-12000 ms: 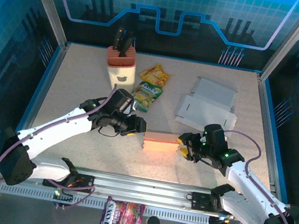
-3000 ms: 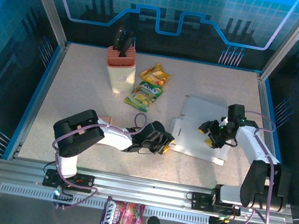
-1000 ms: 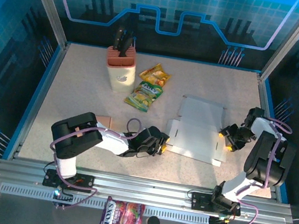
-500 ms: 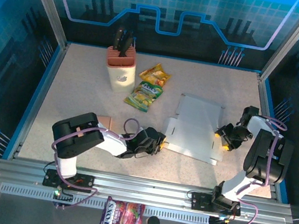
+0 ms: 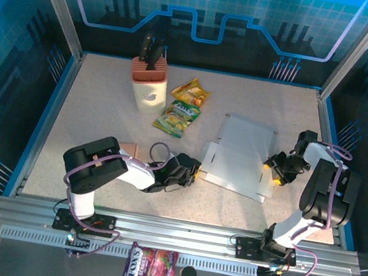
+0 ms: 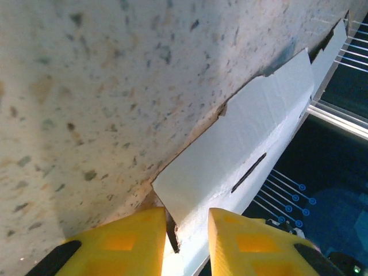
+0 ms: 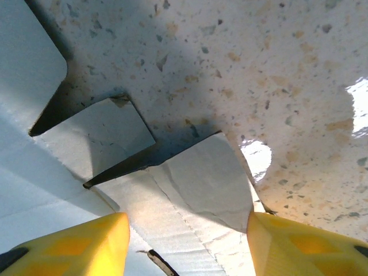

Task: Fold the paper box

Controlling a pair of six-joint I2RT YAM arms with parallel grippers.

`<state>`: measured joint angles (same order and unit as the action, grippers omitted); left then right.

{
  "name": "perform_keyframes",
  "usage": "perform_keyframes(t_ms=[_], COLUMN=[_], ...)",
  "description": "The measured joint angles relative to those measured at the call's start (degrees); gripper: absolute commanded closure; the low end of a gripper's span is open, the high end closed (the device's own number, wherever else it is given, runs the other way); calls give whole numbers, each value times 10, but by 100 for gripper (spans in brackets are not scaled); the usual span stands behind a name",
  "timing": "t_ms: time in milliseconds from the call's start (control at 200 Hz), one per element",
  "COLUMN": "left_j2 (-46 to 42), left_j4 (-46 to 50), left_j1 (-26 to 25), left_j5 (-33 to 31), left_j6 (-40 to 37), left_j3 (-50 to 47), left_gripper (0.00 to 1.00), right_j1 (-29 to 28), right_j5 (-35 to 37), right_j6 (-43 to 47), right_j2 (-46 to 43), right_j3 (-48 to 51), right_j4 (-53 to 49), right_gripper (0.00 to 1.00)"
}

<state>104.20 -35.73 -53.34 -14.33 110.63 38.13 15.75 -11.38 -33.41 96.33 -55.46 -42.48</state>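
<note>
The paper box (image 5: 241, 154) lies flat and unfolded on the speckled table (image 5: 96, 117), right of the middle. The left gripper (image 5: 194, 175) is at its left edge. The left wrist camera shows a flap corner between the narrowly parted yellow fingers (image 6: 132, 236), but I cannot tell if they pinch it. The right gripper (image 5: 273, 173) is at the right edge. Its wrist camera shows the fingers (image 7: 86, 238) wide apart over creased flaps, holding nothing. At the back, a knife block (image 5: 149, 83) holds dark-handled knives (image 5: 151, 47).
</note>
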Motion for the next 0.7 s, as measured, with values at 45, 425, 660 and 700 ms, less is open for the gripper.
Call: perform_keyframes(t_ms=[45, 425, 660, 700], left_j2=[0, 21, 22, 22], left_j4=[-2, -19, -24, -24], left_j1=[1, 10, 17, 17], left_j5=[0, 1, 0, -1], left_j6=[0, -1, -10, -11], left_j3=[0, 15, 15, 15], left_gripper=[72, 89, 100, 100], right_j1=[0, -8, -12, -14], right_j5=[0, -2, -6, -6], right_j6=[0, -2, -3, -7], right_j2=[2, 5, 6, 5], right_j3=[-1, -2, -5, -5], right_j4=[-1, 0, -1, -1], right_gripper=[42, 43, 43, 42])
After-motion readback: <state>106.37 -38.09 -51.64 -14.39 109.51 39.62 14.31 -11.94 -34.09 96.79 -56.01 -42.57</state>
